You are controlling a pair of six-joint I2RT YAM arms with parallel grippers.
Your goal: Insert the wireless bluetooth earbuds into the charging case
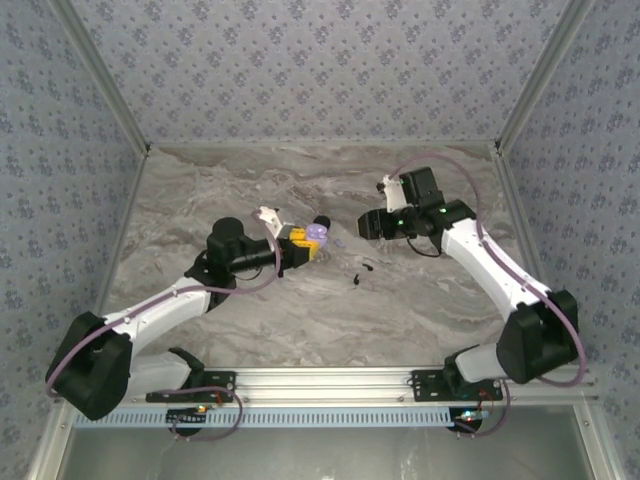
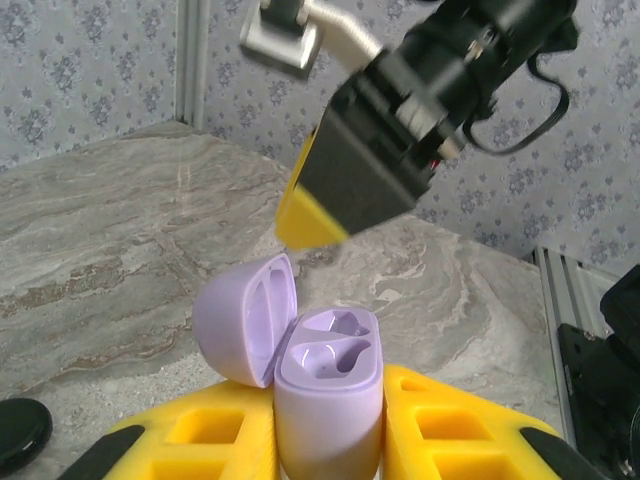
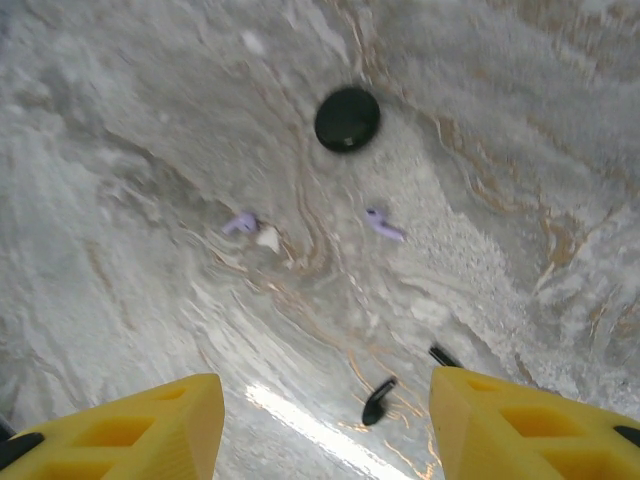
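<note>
On tabletop right of charging case: two earbuds, loose. Left claw clamps case, lid open, wells bared so you can load. Right claw spread, empty, above earbuds, ready for pickup.

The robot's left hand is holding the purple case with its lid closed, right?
Not quite. The left gripper does hold the purple case, but its lid is open, not closed. It is flipped back to one side, and the hollows inside are empty. The left wrist view shows this.
</note>
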